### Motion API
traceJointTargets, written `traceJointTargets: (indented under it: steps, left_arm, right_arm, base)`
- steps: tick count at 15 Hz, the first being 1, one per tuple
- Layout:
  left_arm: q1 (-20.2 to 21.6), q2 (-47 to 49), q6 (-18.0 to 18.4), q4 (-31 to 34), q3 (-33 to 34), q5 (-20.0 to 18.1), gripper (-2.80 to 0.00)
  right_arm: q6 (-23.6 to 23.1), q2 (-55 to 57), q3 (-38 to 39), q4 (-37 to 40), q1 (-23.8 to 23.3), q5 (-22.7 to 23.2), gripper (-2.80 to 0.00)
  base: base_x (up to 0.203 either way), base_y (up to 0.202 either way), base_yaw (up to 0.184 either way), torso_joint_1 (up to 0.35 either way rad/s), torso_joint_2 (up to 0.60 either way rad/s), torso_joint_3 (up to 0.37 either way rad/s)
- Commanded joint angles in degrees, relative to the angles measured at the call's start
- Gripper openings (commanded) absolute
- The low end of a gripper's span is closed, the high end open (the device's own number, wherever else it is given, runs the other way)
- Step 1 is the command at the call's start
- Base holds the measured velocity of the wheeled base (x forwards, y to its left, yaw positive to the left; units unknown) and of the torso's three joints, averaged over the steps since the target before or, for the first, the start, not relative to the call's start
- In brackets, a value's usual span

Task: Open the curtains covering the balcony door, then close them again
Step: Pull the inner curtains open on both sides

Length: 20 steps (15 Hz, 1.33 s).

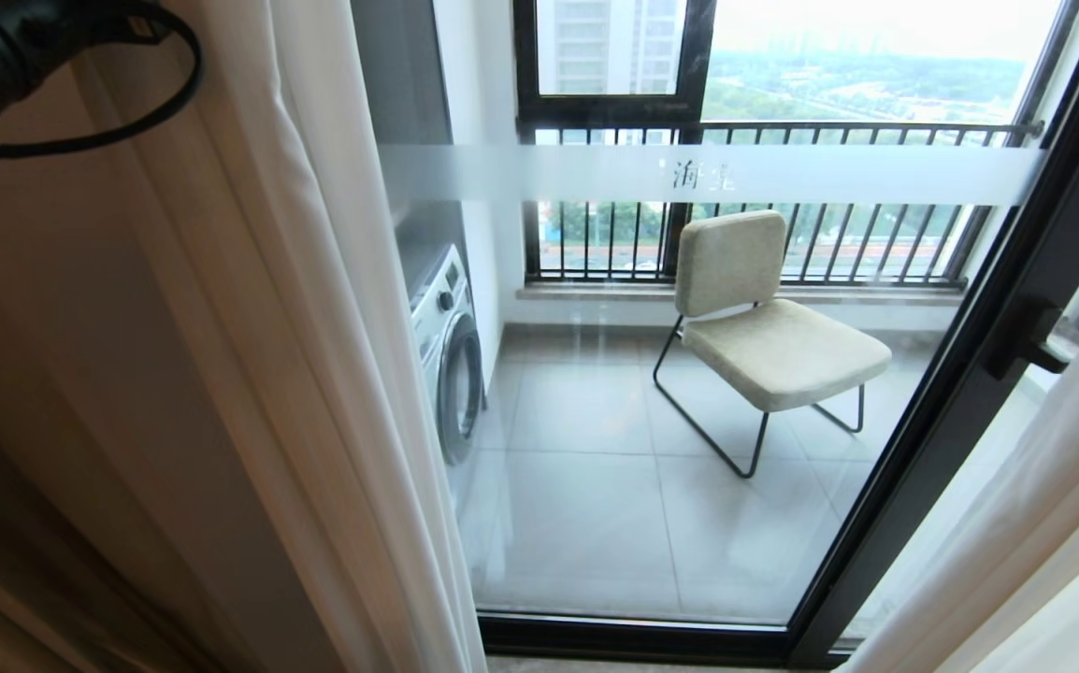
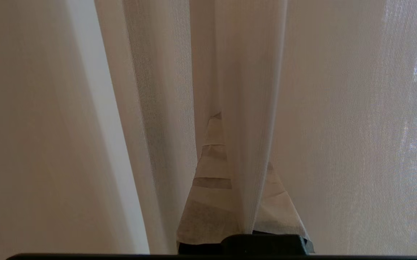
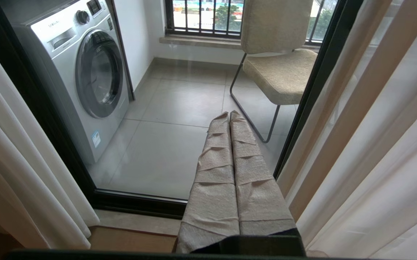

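Left gripper [image 2: 226,144] clenched, seemingly pinching sheer fold of curtains [image 2: 237,90]; right gripper [image 3: 229,115] clenched, empty.

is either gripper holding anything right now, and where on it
The left gripper is shut on a vertical fold of the thin white sheer curtain, pinched between its fingers. The right gripper is shut on nothing.

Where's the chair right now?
In the head view the chair stands out on the balcony, behind the balcony door glass, right of the washing machine.
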Motion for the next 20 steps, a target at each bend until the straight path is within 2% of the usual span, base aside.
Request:
traceJointTargets:
  steps: [1, 8, 16, 20]
  left_arm:
    - [0.0, -0.8, 0.0, -0.2, 1.2, 0.0, -2.80]
    - [0.1, -1.2, 0.0, -0.3, 1.7, 0.1, -2.80]
    - [0.4, -1.0, -0.9, -0.1, 1.3, 0.1, -2.80]
    - [4.2, -0.8, -3.8, 0.2, 1.0, 0.1, -2.80]
  right_arm:
    - [0.0, 0.0, 0.0, 0.0, 0.0, 0.1, -2.80]
    - [0.0, 0.0, 0.0, 0.0, 0.0, 0.1, -2.80]
    - [0.0, 0.0, 0.0, 0.0, 0.0, 0.1, -2.80]
    - [0.0, 0.0, 0.0, 0.0, 0.1, 0.1, -2.80]
  base:
    - [0.000, 0.178, -0.005, 0.002, 0.00, 0.002]
    - [0.000, 0.164, -0.003, 0.003, 0.00, 0.000]
    - [0.000, 0.000, 0.000, 0.000, 0.00, 0.000]
    - [0.000, 0.000, 0.000, 0.000, 0.00, 0.000]
